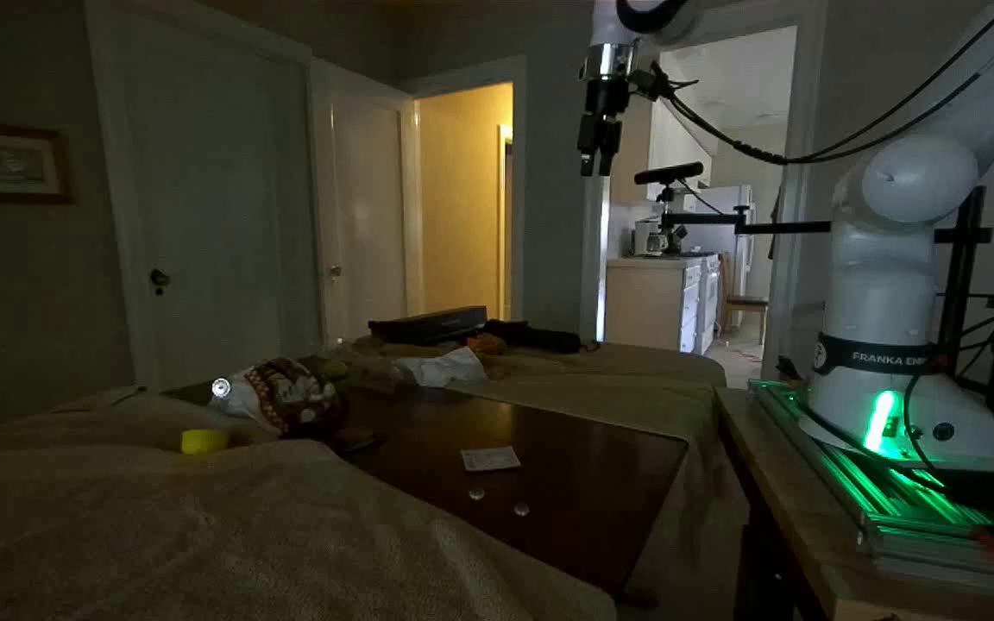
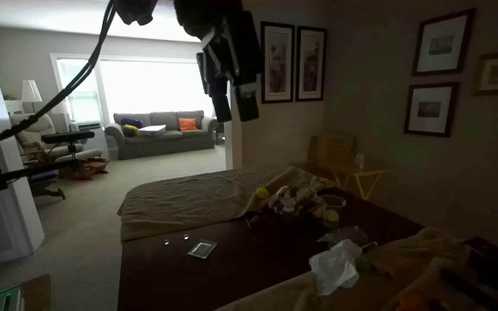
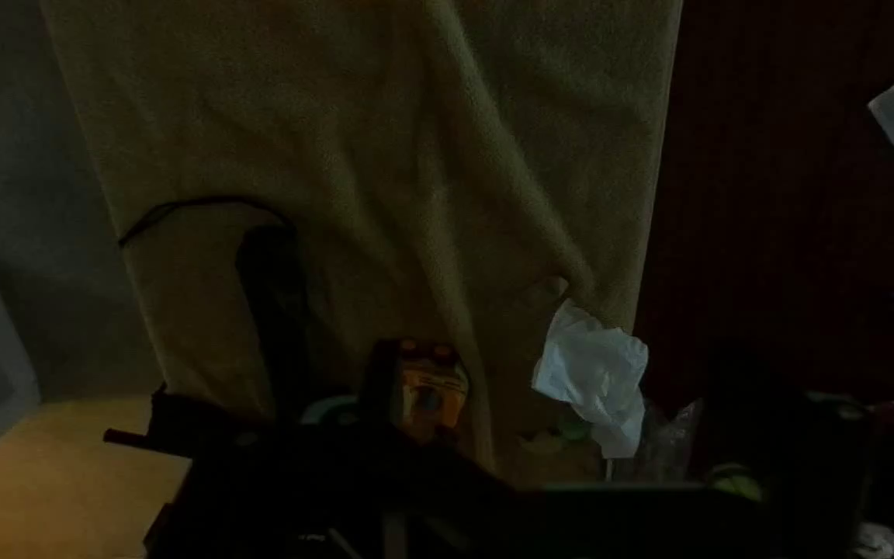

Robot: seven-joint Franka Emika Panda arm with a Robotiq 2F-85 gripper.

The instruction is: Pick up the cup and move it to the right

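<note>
No thing is plainly a cup. A small yellow round thing (image 1: 204, 442) sits on the beige cloth beside a patterned bag; it also shows in an exterior view (image 2: 262, 192) and may be the cup. It is not made out in the wrist view. My gripper (image 1: 597, 162) hangs high above the table, fingers down, far from the yellow thing. An exterior view (image 2: 235, 108) shows a gap between the fingers with nothing in it. In the very dark wrist view the fingers (image 3: 563, 357) stand wide apart as black shapes, above the table's cluttered end.
The patterned bag, a flat packet (image 2: 202, 249) and two small clear pieces (image 2: 186, 236) lie on the brown table (image 1: 566, 440). A crumpled white bag, an orange item (image 3: 431, 392) and a black pouch (image 3: 272, 287) lie mostly on cloth. A camera bar (image 1: 773, 228) stands near the arm.
</note>
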